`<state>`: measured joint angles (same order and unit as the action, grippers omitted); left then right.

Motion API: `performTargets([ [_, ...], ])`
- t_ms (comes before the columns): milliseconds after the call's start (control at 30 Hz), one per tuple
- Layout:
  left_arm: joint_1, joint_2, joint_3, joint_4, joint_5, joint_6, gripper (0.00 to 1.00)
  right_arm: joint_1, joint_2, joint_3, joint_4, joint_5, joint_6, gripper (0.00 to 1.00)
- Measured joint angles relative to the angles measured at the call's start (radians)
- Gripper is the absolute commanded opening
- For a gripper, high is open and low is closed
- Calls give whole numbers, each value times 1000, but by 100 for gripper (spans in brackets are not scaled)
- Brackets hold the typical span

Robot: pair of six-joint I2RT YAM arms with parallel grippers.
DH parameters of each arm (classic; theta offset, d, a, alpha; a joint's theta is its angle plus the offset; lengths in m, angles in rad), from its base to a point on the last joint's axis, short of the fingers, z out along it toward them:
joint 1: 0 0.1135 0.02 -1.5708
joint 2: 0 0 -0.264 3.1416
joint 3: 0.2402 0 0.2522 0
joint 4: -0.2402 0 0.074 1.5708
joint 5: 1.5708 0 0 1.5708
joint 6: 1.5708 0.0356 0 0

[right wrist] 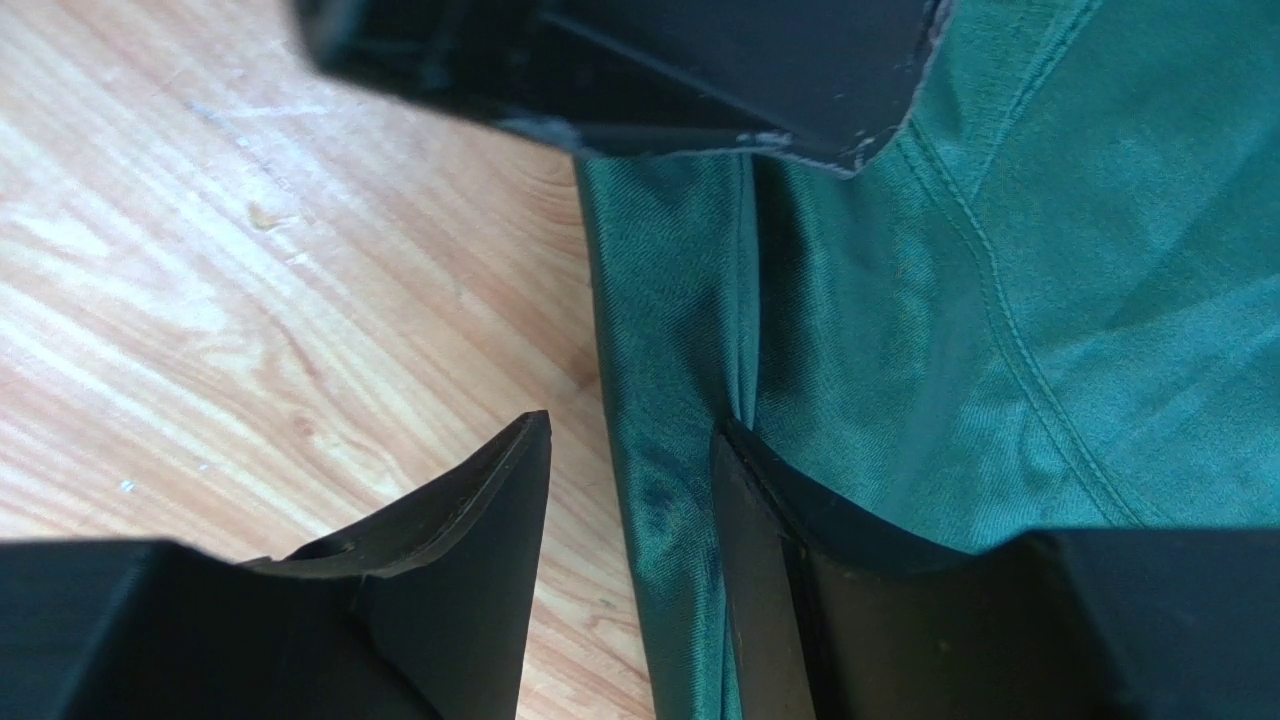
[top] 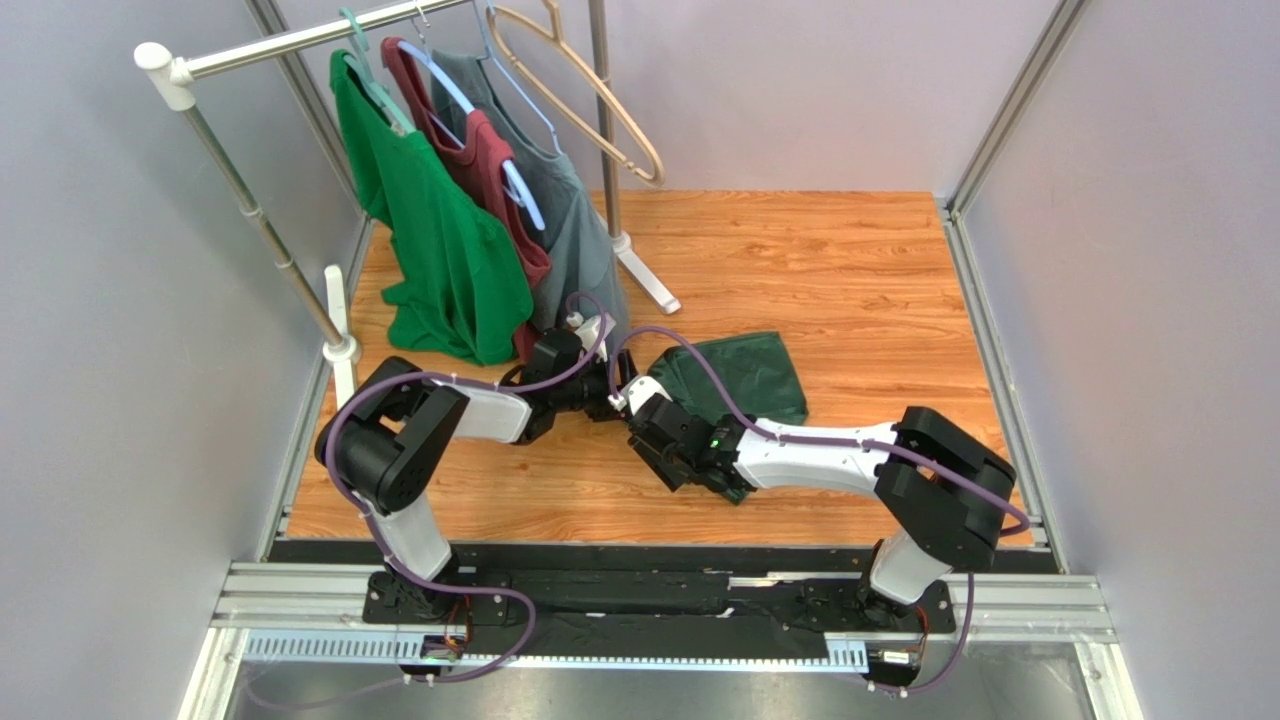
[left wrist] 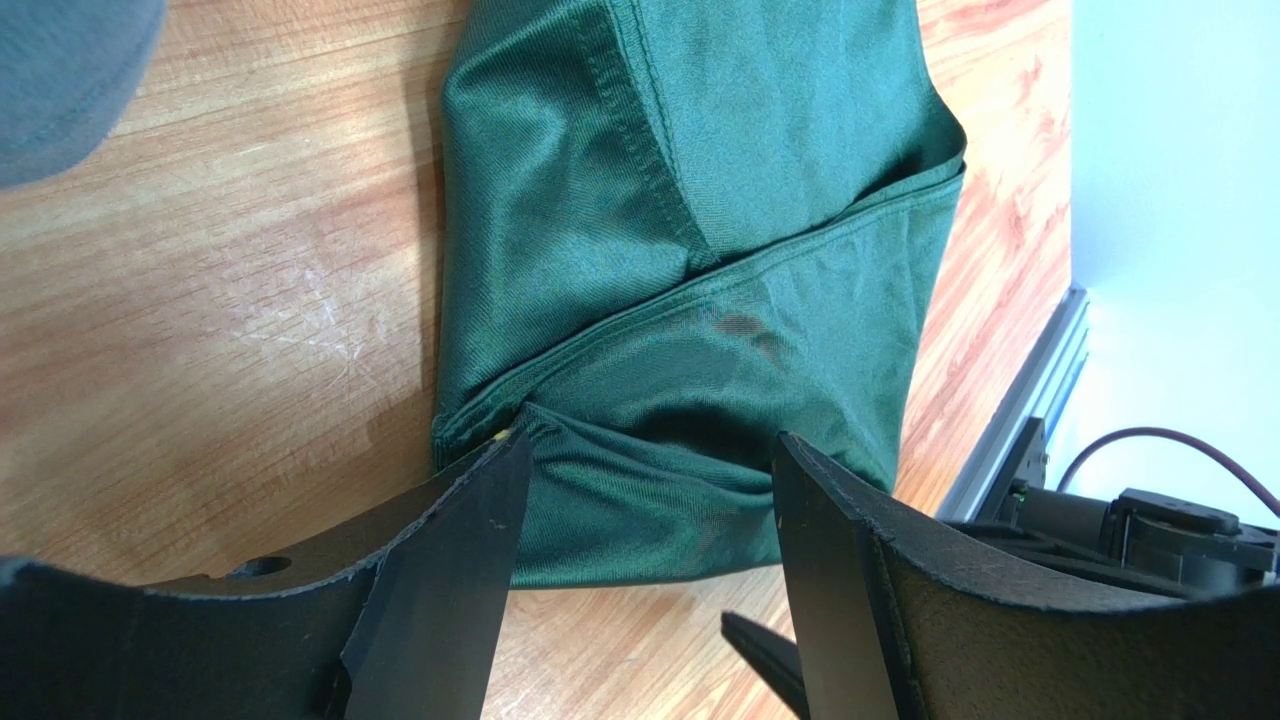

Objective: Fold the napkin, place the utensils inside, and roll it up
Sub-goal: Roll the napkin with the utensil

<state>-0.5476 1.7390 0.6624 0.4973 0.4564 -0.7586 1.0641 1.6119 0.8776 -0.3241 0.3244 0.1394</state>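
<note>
On the wooden table (top: 872, 270) we find the napkin (top: 744, 375) folded but unrolled, with no fork visible; the left end effector (left wrist: 649, 450) and right end effector (right wrist: 634, 435) straddle its edges, jaws parted, gripping nothing.

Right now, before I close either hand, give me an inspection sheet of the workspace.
Surface: wooden tabletop, lightly scratched.
Job's things: napkin folded, lying mid-table; fork not seen in any view.
Clutter: clothes rack at far left, holding a green shirt, maroon shirt, grey-green shirt and empty hanger.
Hands: left hand open, straddling a folded corner of the napkin; right hand open, the napkin's edge between its fingers.
Cables: purple cable along each arm; one arcs over the napkin.
Surroundings: grey walls; metal rail at the near edge.
</note>
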Motion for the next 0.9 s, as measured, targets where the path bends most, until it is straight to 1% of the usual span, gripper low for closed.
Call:
performTargets([
  [300, 0, 3, 1, 2, 9, 4, 72, -32, 8, -26, 35, 8, -8, 49],
  [367, 1, 4, 2, 2, 13, 5, 72, -40, 10, -26, 45, 5, -9, 47],
  [400, 2, 5, 2, 2, 14, 5, 72, -47, 12, -26, 49, 2, -9, 43],
  [467, 2, 6, 3, 4, 16, 5, 72, -57, 16, -26, 58, -10, -8, 40],
  [600, 3, 9, 3, 11, 19, 5, 72, -75, 19, -26, 63, -49, -3, 30],
  [667, 4, 9, 3, 13, 21, 5, 73, -81, 19, -26, 64, -73, 3, 29],
  [733, 4, 9, 2, 14, 22, 4, 73, -86, 19, -26, 64, -90, 6, 24],
  [900, 4, -21, -11, -3, 5, 5, 75, -99, 15, -27, 64, -129, 15, 22],
])
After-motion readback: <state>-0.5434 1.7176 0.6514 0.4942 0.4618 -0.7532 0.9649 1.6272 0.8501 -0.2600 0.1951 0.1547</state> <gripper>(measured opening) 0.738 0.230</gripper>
